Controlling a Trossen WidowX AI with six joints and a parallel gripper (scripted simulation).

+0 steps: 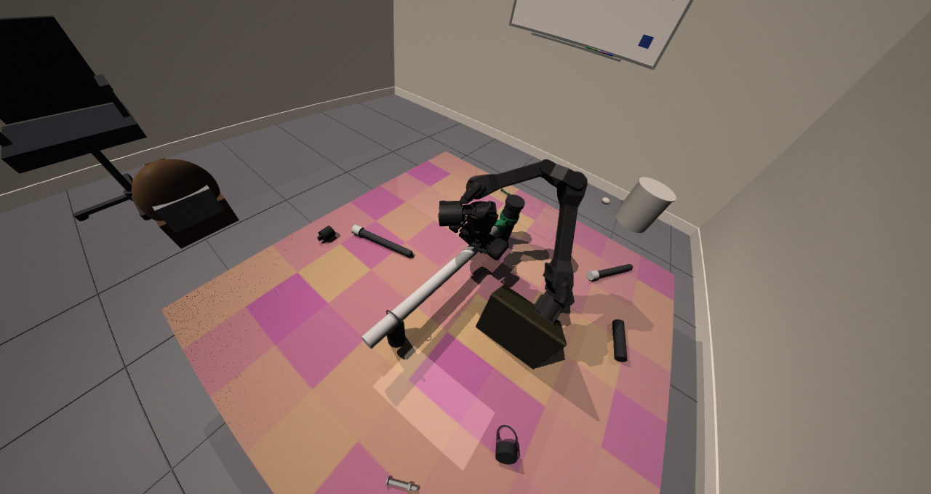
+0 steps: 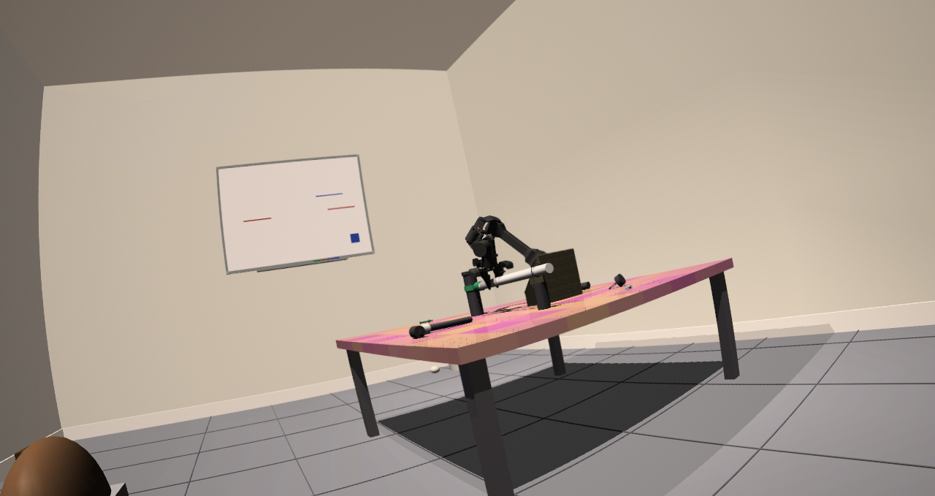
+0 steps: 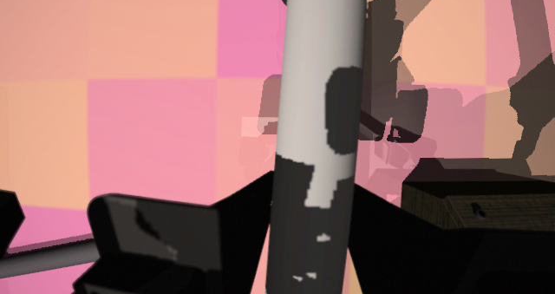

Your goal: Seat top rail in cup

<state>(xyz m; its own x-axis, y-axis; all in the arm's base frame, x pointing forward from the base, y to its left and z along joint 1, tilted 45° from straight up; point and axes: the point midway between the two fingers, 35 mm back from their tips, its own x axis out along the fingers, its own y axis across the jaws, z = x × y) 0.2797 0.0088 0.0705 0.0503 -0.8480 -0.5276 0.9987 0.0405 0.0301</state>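
The white rail (image 1: 426,290) (image 2: 523,275) (image 3: 321,47) runs through the loop cap (image 1: 388,313) on the short black post (image 1: 396,336) (image 2: 542,296), its near end sticking out past it. My gripper (image 1: 480,247) (image 2: 489,283) (image 3: 305,180) is shut on the rail near its other end, close to the big post. The big black post (image 2: 475,303) stands upright with its cap (image 1: 514,202) on top. The green brace band (image 1: 503,220) (image 2: 472,287) sits high on it, just below the cap. The rail's far end meets the green part; how deep it sits in the cup is hidden.
The arm's dark wooden base block (image 1: 521,328) (image 2: 563,276) stands beside the rail. A black tube with a white end (image 1: 387,242) and a small black fitting (image 1: 326,233) lie across from it. A spare loop cap (image 1: 507,450), a bolt (image 1: 402,484) and another black tube (image 1: 620,340) lie on the table.
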